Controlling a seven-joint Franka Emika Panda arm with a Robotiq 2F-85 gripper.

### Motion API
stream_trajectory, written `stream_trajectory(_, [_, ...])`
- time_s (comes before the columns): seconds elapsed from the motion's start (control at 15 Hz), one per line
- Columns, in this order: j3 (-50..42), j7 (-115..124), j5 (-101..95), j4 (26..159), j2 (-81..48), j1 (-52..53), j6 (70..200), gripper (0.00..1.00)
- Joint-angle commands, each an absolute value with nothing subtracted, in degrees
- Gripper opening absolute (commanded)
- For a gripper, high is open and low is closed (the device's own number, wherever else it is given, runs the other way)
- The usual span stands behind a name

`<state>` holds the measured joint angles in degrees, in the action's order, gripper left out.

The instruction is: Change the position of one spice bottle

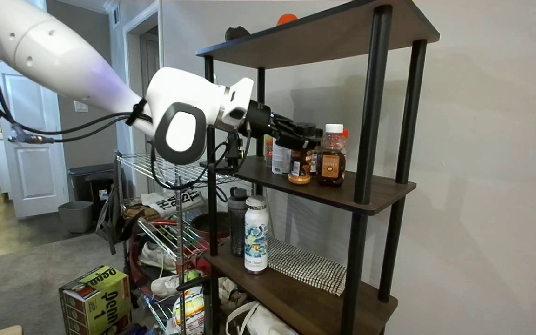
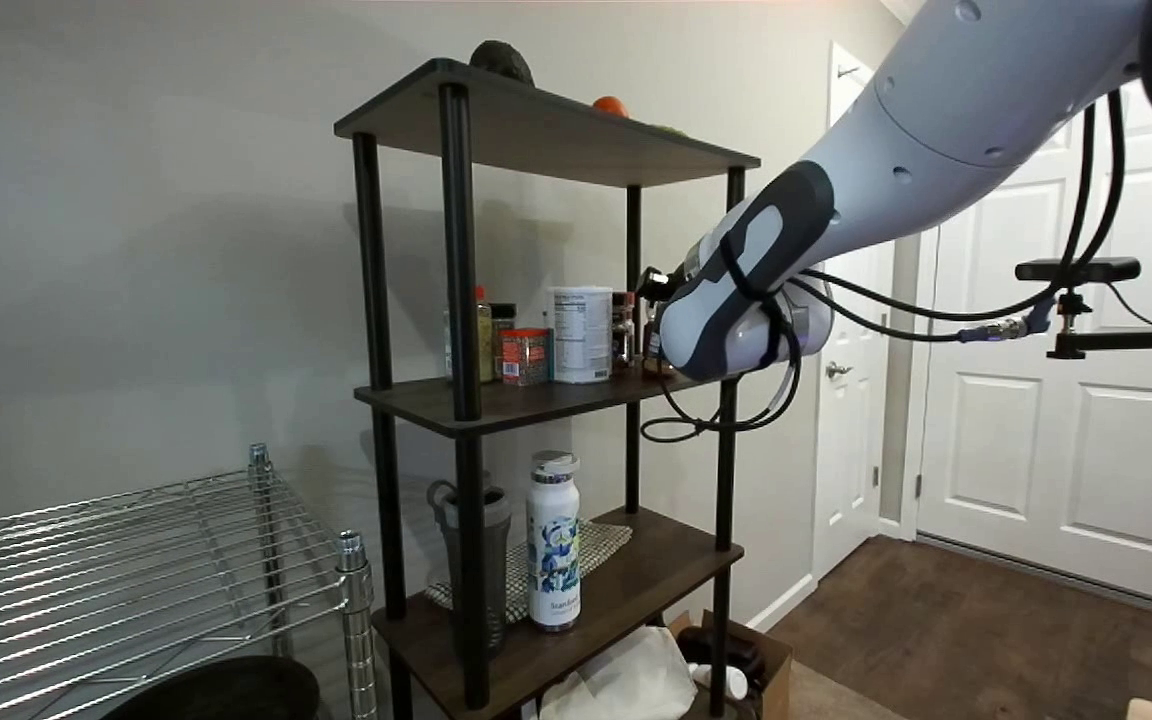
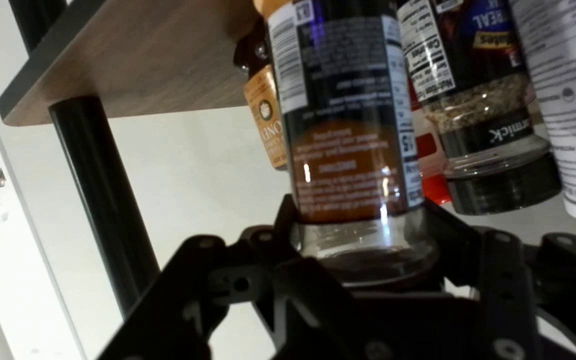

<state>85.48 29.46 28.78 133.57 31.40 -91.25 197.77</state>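
Well, you had the gripper [image 3: 360, 212] straddling the spice bottle [image 3: 343, 150], fingers [image 3: 455, 235] either side; whether they squeezed it couldn't be told. It stood base down on the second shelf [image 1: 384, 186] from the top, long axis vertical. Its label [image 3: 348, 100] bore a barcode [image 3: 288, 65]; the honey bottle [image 1: 332, 165] beside it read "HONEY", a black-capped bottle [image 3: 483, 100] "REAL".

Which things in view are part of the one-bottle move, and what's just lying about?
Job:
spice bottle, dark label over orange
gripper, jaws either side of it

Lying about:
honey bottle, white canister, small red container, neighbouring black-capped bottle, all on the same level
patterned white flask, dark grey flask, checked mat, one level down
penn box
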Motion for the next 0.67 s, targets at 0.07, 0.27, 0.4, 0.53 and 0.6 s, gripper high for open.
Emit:
stream_trajectory(0.07, [85.6,29.0,28.4,133.9,31.0,-91.1,198.3,0.89])
stream_trajectory(0.27, [85.5,29.2,28.6,134.0,31.2,-91.1,198.2,1.0])
stream_trajectory(0.4, [84.8,29.5,29.2,133.0,31.5,-90.3,197.9,1.0])
stream_trajectory(0.53, [83.6,29.8,29.9,131.9,32.3,-89.1,197.8,1.0])
stream_trajectory(0.6, [82.6,29.8,30.3,131.4,32.9,-88.3,197.8,1.0])
